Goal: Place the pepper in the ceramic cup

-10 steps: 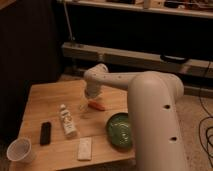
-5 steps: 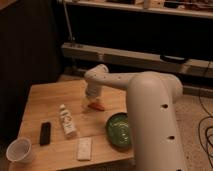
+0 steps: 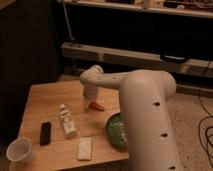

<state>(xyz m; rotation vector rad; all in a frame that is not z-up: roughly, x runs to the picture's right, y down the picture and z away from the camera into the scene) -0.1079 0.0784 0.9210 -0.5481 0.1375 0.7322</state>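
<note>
- A wooden table (image 3: pixel 47 100) stands in a dim room, with a dark shelf unit behind it.
- The robot's white arm (image 3: pixel 142 100) reaches in from the right and bends down over the far middle of the table.
- The gripper (image 3: pixel 91 98) sits at the arm's end, low over the table and right at the pepper (image 3: pixel 97 105); whether it is released or clenched cannot be told.
- The pepper is a small orange-red sliver lying just below the gripper, near the table's centre, left of the green bowl (image 3: pixel 115 131).
- Compared with a second ago, the arm's end has come down slightly and the pepper sits in about the same spot (any shift is too small to judge).
- The cup (image 3: pixel 19 150) is pale and stands at the near left corner, well apart from the pepper; it has not moved.
- A white bottle (image 3: pixel 67 121) lies on the table between the cup and the pepper.
- A black remote (image 3: pixel 45 133) lies left of the bottle.
- A pale flat packet (image 3: pixel 84 148) lies near the front edge, left of the bowl.
- The bowl, bottle, remote and packet all keep their earlier places.
</note>
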